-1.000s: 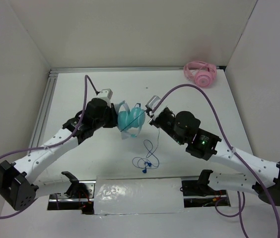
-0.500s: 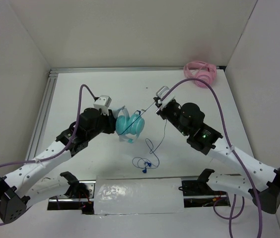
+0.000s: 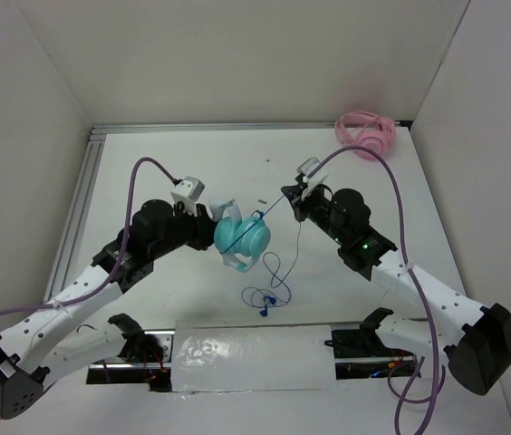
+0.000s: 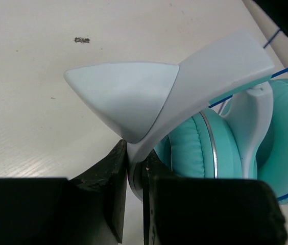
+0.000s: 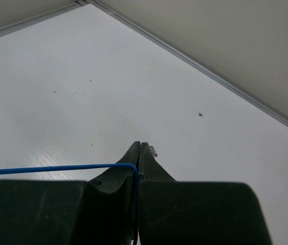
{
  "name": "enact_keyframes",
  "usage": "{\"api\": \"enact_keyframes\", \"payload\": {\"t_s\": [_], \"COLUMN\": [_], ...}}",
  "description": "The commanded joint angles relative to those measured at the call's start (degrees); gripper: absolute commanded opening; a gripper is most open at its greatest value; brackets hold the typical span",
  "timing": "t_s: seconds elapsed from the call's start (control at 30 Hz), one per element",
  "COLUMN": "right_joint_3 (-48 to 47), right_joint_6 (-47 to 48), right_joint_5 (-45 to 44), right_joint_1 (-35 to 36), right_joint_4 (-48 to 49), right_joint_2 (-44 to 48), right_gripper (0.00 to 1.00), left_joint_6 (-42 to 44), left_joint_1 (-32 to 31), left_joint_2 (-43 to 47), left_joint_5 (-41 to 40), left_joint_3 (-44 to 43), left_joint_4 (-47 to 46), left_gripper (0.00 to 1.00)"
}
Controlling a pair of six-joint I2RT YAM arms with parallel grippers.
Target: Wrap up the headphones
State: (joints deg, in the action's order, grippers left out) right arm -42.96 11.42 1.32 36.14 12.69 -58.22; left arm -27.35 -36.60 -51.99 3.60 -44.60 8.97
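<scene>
- My left gripper [image 4: 135, 159] is clamped on the white band of the headphones [image 3: 242, 237], which are at the centre of the top view.
- My right gripper [image 5: 140, 151] pinches the blue cable [image 5: 57, 168], which runs taut up-right from the ear cups.
- Spare cable lies looped on the table [image 3: 147, 172], lower centre.

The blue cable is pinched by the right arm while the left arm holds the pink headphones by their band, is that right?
Not quite. The left fingers grip the teal headphones by their white band, as the left wrist view shows; the pink headphones lie apart in the far right corner. The right fingers do pinch the blue cable.
</scene>
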Motion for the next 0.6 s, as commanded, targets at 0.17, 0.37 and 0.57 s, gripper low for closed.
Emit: {"api": "enact_keyframes", "payload": {"t_s": [0.17,0.37,0.57], "right_joint_3": [3.3,6.0,9.9], "right_joint_6": [-7.7,-12.9,-15.7], "right_joint_5": [7.2,11.9,8.8], "right_joint_1": [-1.8,-1.2,0.2], "right_joint_4": [11.2,17.3,22.9], "right_joint_2": [-2.5,-5.8,-4.8], "right_gripper": [0.04,0.03,0.00], "left_joint_6": [-3.1,-6.3,-7.6], "left_joint_1": [-0.3,-0.4,-0.3], "left_joint_2": [4.4,4.4,3.9], "left_joint_5": [14.6,18.1,17.3], "left_joint_3": [-3.7,-8.3,-10.6], "left_joint_4": [-7.9,-8.4,-8.5], "left_gripper": [0.00,0.00,0.00]}}
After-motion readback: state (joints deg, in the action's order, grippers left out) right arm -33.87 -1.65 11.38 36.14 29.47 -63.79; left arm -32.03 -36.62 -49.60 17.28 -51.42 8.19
